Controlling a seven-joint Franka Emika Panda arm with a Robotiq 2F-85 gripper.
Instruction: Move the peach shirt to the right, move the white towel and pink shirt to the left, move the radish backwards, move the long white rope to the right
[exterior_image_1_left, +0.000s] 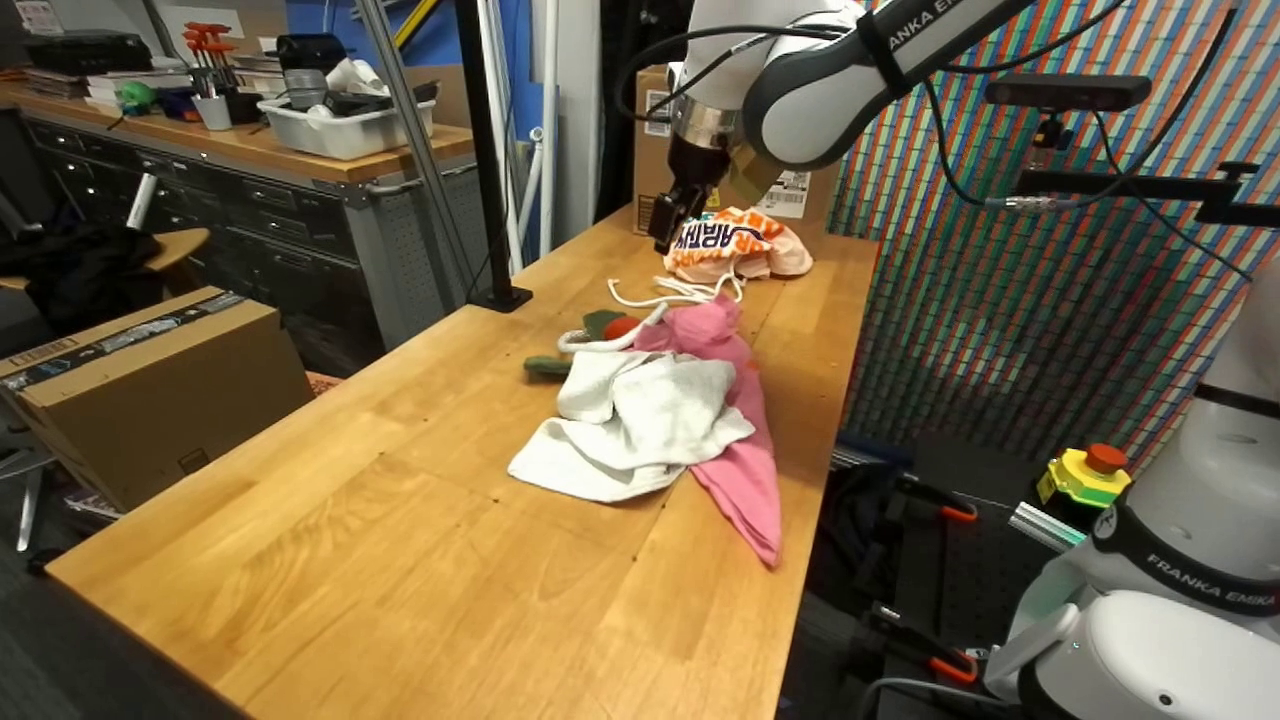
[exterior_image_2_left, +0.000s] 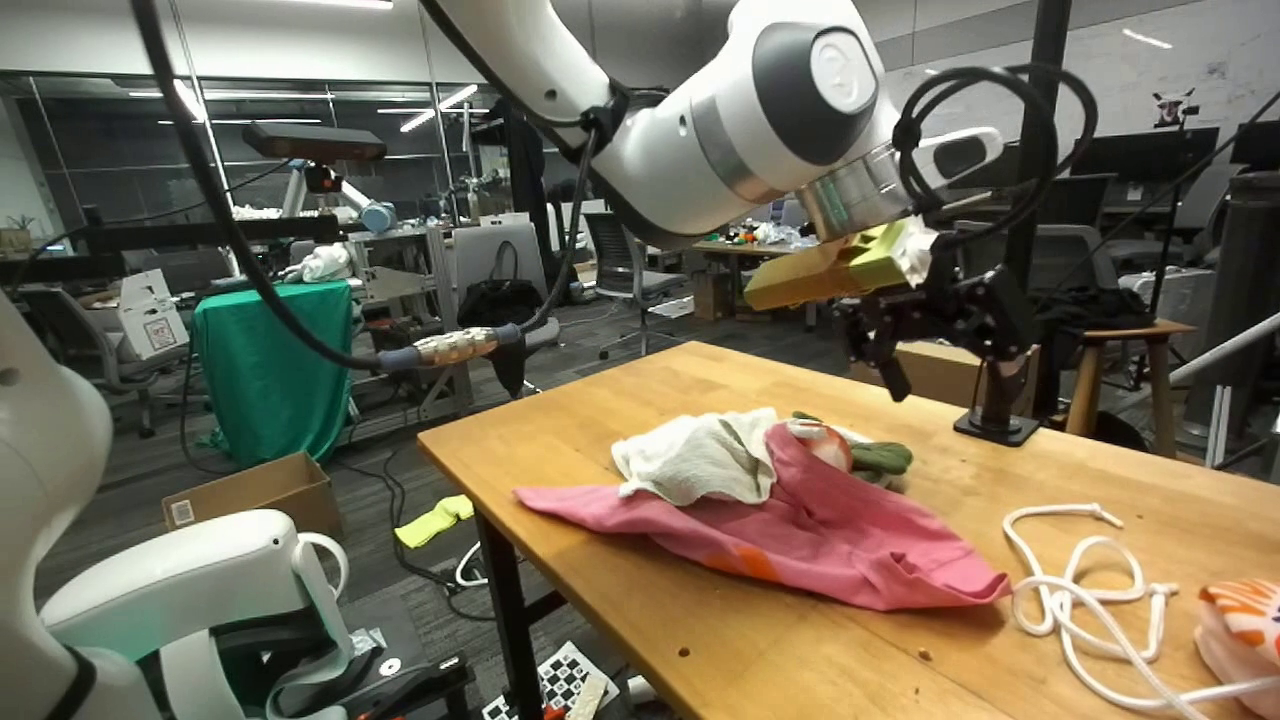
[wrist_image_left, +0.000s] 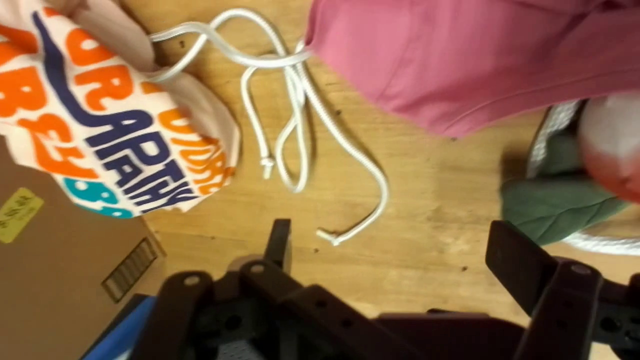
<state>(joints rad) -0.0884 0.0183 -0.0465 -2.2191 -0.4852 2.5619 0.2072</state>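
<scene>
Robotics lab, Franka arm (exterior_image_2_left: 720, 150), e-stop btn (exterior_image_1_left: 1105, 459), mtd cam (exterior_image_1_left: 1066, 92)

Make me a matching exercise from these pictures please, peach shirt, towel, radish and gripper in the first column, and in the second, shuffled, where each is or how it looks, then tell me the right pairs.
Column one:
1. peach shirt
2. towel
3. radish
4. gripper

Column two:
A. draped partly over the pink shirt
B. open, above the table
C. printed with bold lettering
D. round, partly red

Right pairs: 1-C; 2-A; 3-D; 4-B
</scene>
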